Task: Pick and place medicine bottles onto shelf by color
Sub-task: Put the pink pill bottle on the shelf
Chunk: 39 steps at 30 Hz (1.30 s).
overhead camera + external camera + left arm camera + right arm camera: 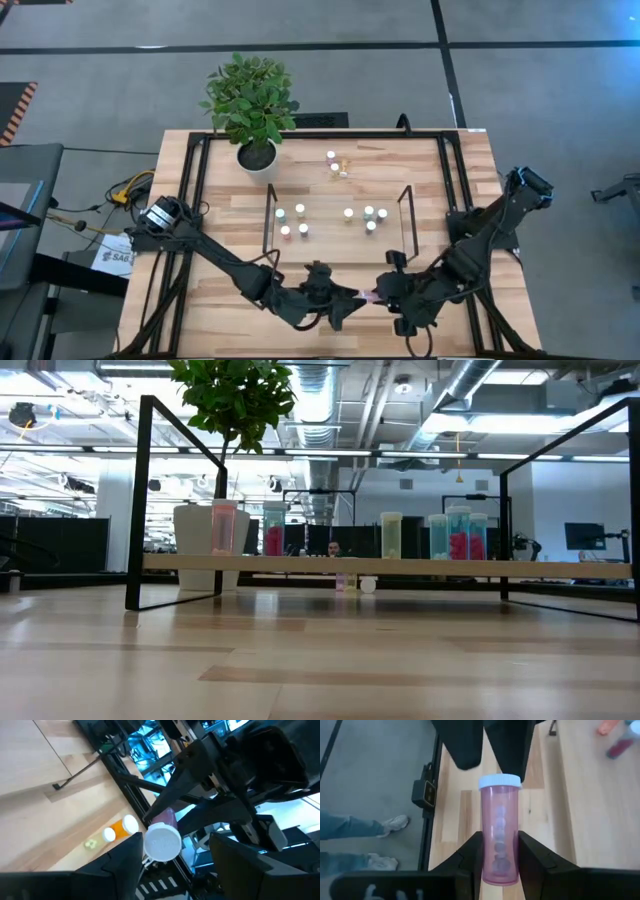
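Observation:
My right gripper (500, 870) is shut on a pink bottle (499, 830) with a white cap, held above the near middle of the table (368, 296). My left gripper (172, 857) is open, one finger on each side of the bottle's cap (162, 841); I cannot tell whether a finger touches it. The two grippers meet tip to tip in the high view, my left gripper (345, 297) to the left. The light-wood shelf (335, 240) stands mid-table with several bottles on it, one group at its left (299, 210) and one at its right (369, 212). My right gripper pinches the pink bottle's body near its bottom end (499, 862) between its two fingers (470, 855). The fingers lie along the bottle. The bottle is lifted clear of the table and lies about level, its cap (500, 781) pointing toward the table's left, at my left gripper.
A potted plant (255, 110) stands at the table's far left. Loose bottles (334, 163) lie beyond the shelf, among them an orange one (120, 827). The shelf's black wire uprights (268, 215) stand at its ends. A person's feet (390, 825) show on the floor.

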Tool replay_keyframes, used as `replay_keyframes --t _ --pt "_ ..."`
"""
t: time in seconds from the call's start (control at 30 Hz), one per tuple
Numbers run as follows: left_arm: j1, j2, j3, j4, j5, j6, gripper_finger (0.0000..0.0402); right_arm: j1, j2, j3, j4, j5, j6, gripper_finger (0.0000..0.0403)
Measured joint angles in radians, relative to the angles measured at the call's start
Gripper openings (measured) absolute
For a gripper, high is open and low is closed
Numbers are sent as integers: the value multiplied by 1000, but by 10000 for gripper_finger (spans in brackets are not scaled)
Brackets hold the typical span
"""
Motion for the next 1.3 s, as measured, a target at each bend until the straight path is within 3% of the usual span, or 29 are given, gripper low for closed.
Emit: replay_keyframes --t 0.73,1.3 --pt "33 1 0 -42 -6 -42 211 -50 12 0 50 23 -8 111" --pt "35 1 0 -49 35 -42 91 -46 11 0 50 20 -11 115"
